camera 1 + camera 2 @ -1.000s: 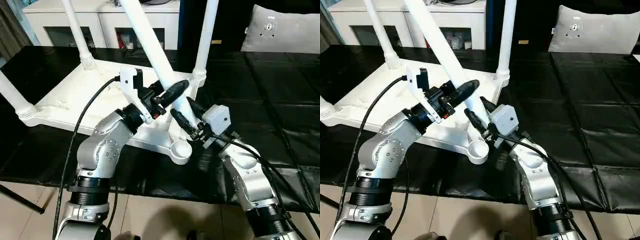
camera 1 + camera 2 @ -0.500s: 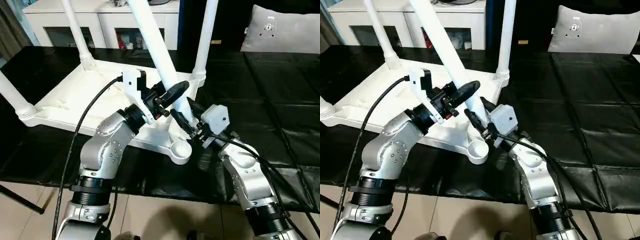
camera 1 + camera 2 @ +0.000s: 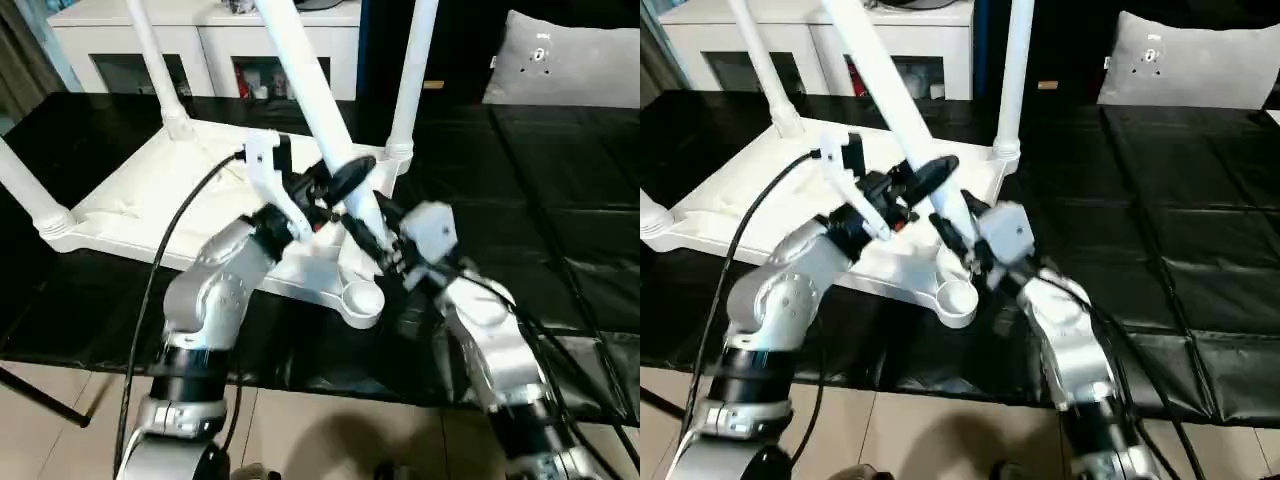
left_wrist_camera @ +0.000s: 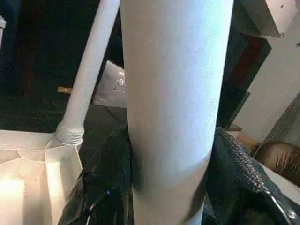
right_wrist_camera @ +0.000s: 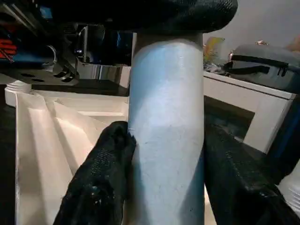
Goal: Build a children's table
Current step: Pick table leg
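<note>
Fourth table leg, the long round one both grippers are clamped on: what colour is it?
Plain white, unpatterned; the left wrist view shows it best.

loose leg [image 3: 310, 95] above the near corner socket [image 3: 360, 300], cabinet [image 3: 205, 45] behind

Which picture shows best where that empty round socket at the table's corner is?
The left eye view: the empty socket sits in full view at the tabletop's near corner, just below the loose leg both hands grip. The right eye view shows the same. The wrist views show mostly that leg between fingers.
</note>
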{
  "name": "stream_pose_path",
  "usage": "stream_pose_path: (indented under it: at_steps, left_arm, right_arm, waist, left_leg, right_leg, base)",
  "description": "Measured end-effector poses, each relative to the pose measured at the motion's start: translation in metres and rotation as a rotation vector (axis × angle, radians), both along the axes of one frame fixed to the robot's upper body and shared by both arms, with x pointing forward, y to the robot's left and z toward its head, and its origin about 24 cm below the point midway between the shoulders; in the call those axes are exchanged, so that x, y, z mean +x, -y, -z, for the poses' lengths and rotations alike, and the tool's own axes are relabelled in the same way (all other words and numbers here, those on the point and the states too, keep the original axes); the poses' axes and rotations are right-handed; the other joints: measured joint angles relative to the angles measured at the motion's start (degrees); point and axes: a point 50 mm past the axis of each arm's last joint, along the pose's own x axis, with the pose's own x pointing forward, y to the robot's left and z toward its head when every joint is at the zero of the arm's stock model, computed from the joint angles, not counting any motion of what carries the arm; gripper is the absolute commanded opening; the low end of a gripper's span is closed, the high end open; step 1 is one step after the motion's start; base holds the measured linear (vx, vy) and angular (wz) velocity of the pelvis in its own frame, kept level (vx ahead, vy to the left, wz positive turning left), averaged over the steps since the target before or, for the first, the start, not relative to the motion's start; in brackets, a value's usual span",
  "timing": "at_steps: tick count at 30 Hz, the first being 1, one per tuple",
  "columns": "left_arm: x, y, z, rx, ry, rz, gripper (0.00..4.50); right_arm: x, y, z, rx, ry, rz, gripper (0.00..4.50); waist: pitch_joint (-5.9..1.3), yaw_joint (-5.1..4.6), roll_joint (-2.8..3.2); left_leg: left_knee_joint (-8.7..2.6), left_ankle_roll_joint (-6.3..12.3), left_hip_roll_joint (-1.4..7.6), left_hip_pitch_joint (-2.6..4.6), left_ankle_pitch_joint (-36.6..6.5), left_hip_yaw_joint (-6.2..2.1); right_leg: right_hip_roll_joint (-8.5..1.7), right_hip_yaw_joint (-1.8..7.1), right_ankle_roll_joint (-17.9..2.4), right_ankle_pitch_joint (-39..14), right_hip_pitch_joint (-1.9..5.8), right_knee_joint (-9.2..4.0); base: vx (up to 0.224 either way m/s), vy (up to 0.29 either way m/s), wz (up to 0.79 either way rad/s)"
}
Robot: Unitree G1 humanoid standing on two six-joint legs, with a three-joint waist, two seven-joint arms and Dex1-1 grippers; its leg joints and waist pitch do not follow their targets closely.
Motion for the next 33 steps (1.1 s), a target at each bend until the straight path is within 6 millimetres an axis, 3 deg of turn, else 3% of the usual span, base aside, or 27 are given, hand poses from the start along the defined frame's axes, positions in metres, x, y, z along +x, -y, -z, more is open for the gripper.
stream_pose_path:
  at_steps: [2, 5, 9, 14, 15, 16, 20, 22, 28, 33]
  left_arm:
    - [0.001, -0.001, 0.0, 0.006, -0.012, -0.008, 1.86]
    - [0.005, -0.002, -0.001, 0.026, -0.016, -0.021, 1.86]
    - [0.008, -0.003, -0.003, 0.049, -0.012, -0.038, 1.86]
    - [0.017, -0.02, -0.002, 0.132, -0.028, -0.109, 1.85]
    - [0.018, -0.022, -0.002, 0.142, -0.029, -0.108, 1.85]
    - [0.018, -0.025, -0.004, 0.157, -0.026, -0.103, 1.85]
    - [0.02, -0.032, -0.005, 0.18, -0.032, -0.101, 1.85]
    - [0.019, -0.03, -0.004, 0.188, -0.042, -0.073, 1.85]
    - [0.015, -0.03, -0.005, 0.22, -0.038, 0.01, 1.85]
    - [0.011, -0.025, -0.013, 0.232, -0.008, 0.103, 1.85]
  right_arm:
    - [0.001, -0.001, 0.0, 0.001, -0.013, -0.002, 1.88]
    - [0.003, -0.002, -0.001, 0.021, -0.04, -0.006, 2.57]
    - [0.005, -0.006, -0.003, 0.1, -0.121, -0.052, 2.69]
    - [-0.001, -0.001, -0.026, 0.234, -0.169, -0.183, 3.14]
    - [-0.003, 0.002, -0.03, 0.25, -0.187, -0.218, 3.14]
    - [-0.005, 0.009, -0.034, 0.262, -0.211, -0.246, 3.43]
    - [-0.003, 0.034, -0.04, 0.303, -0.252, -0.213, 3.61]
    - [0.0, 0.04, -0.041, 0.32, -0.307, -0.204, 3.92]
    - [0.008, 0.073, -0.05, 0.249, -0.37, -0.127, 4.37]
    - [0.002, 0.073, -0.046, 0.141, -0.459, -0.236, 4.5]
  waist:
    - [0.0, 0.04, 0.0]
    - [0.0, 0.08, 0.0]
    - [-0.02, 0.05, 0.04]
    - [-0.04, 0.16, 0.06]
    - [-0.04, 0.22, 0.06]
    - [-0.04, 0.47, 0.06]
    - [-0.04, 0.81, 0.07]
    - [-0.04, 0.86, 0.07]
    - [-0.04, 1.1, 0.07]
    - [-0.05, 1.48, 0.07]
  left_leg:
    - [0.0, 0.0, 0.0, 0.0, 0.0, 0.0]
    - [0.01, 0.0, 0.0, 0.01, 0.0, 0.0]
    - [0.01, 0.0, 0.02, 0.05, 0.0, 0.0]
    - [0.01, 0.0, 0.04, 0.16, 0.01, -0.01]
    - [0.04, 0.01, 0.04, 0.19, 0.01, -0.01]
    - [0.08, 0.01, 0.03, 0.2, 0.01, -0.04]
    - [0.17, 0.01, 0.02, 0.2, 0.0, -0.04]
    - [0.18, 0.0, 0.02, 0.19, 0.02, -0.04]
    - [0.21, 0.05, 0.03, 0.2, 0.09, -0.02]
    - [0.22, 0.06, 0.03, 0.18, 0.09, -0.02]
  right_leg:
    - [0.0, 0.0, -0.02, 0.01, 0.0, 0.0]
    - [0.0, -0.01, -0.05, 0.03, 0.0, 0.0]
    - [0.01, -0.02, -0.08, 0.05, 0.05, 0.0]
    - [0.03, -0.03, -0.1, 0.07, 0.05, 0.01]
    - [0.02, -0.02, -0.11, 0.08, 0.05, 0.01]
    - [0.02, -0.03, -0.2, 0.14, 0.05, 0.01]
    - [0.01, -0.02, -0.3, 0.21, 0.06, 0.01]
    - [0.01, -0.03, -0.19, 0.2, 0.05, 0.02]
    - [0.02, -0.03, -0.13, 0.23, 0.06, 0.02]
    - [0.01, -0.04, -0.13, 0.23, 0.04, 0.02]
  base:
    - [0.0, 0.0, 0.0]
    - [0.0, 0.0, 0.0]
    - [0.0, 0.0, 0.0]
    - [0.0, 0.0, 0.0]
    - [0.0, 0.0, 0.0]
    - [0.0, 0.0, 0.0]
    - [0.0, 0.0, 0.0]
    - [0.0, 0.0, 0.0]
    - [0.0, 0.0, 0.0]
    - [0.0, 0.0, 0.0]
